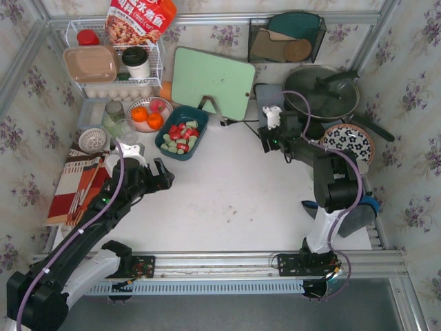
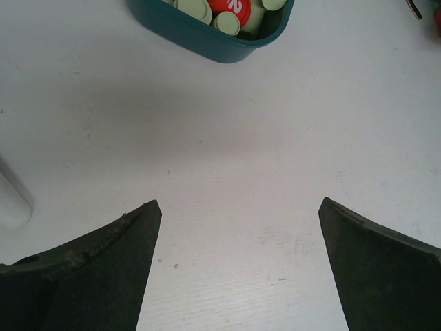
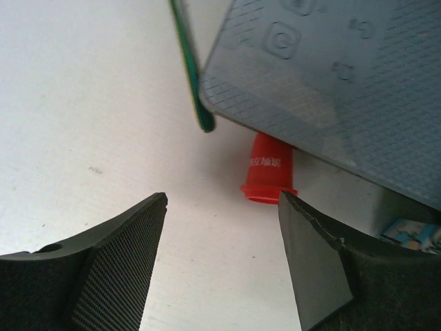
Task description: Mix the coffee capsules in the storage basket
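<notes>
The basket (image 1: 181,138), a teal tub, sits at about eleven o'clock from the table's (image 1: 234,200) centre, just in front of the green board (image 1: 210,81). It holds red and pale green capsules (image 1: 180,136) that already lie intermingled; whether they were stirred or simply put in that way cannot be told, so the scene fits both a mix about to happen and one finished.

The left gripper (image 1: 161,175) is at six o'clock from the basket, near it but apart. Its fingers are spread wide with only bare table between them, and nothing is held. In the left wrist view the basket's (image 2: 213,41) near wall is at twelve o'clock, a red lid (image 2: 231,5) and pale ones showing over the rim.

The right gripper (image 1: 266,136) is at three o'clock from the basket, by a grey pad (image 1: 269,93). It is also open and empty. In its wrist view a single red capsule (image 3: 270,169) stands upside down under the edge of the pad (image 3: 331,89), just beyond the fingertips.

If stirring is in hand, it would go best with the fingers narrowed so they pass between capsules rather than push them out. They should enter over the near rim, and sweep slowly and shallowly, since the tub is light and may slide or tip. The stray red capsule is likely to topple and roll if nudged
</notes>
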`<state>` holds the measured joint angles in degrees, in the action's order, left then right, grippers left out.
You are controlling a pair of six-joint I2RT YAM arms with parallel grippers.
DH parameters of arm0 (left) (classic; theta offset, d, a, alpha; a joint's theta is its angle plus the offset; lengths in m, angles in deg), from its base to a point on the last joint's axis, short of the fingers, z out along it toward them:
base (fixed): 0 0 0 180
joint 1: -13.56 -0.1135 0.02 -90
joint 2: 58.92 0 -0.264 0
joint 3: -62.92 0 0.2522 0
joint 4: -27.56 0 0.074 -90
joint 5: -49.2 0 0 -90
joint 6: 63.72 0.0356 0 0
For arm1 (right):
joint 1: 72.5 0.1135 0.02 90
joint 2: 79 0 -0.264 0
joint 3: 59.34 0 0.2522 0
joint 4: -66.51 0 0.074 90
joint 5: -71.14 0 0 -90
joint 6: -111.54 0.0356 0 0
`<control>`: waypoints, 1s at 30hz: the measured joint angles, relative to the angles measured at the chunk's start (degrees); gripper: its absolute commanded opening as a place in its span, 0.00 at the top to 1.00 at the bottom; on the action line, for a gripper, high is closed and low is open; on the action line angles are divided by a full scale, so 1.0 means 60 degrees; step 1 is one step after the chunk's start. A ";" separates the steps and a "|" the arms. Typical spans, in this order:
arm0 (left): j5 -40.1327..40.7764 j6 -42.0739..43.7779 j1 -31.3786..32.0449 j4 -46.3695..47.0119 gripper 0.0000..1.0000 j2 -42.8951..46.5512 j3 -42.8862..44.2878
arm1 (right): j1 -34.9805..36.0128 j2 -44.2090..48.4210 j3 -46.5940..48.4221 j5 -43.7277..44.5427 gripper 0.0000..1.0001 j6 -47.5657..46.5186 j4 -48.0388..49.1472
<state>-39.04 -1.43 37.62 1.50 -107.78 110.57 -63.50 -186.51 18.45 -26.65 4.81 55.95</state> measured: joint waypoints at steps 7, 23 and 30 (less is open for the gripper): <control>-0.0004 0.0000 0.0000 0.0000 0.01 -0.0004 0.0000 | -0.0011 0.0131 -0.0109 0.1180 0.28 0.0918 0.0710; 0.0000 0.0000 0.0000 0.0000 0.01 -0.0055 0.0000 | -0.0044 -0.1388 0.1632 0.1847 0.38 0.2197 -0.0648; -0.0004 -0.0004 0.0000 0.0000 0.01 -0.0055 0.0000 | -0.0044 -0.1559 0.1843 0.2116 0.46 0.2299 -0.0991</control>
<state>-39.06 -1.45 37.62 1.50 -108.11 110.57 -63.76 -195.86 29.51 -13.95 18.60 50.00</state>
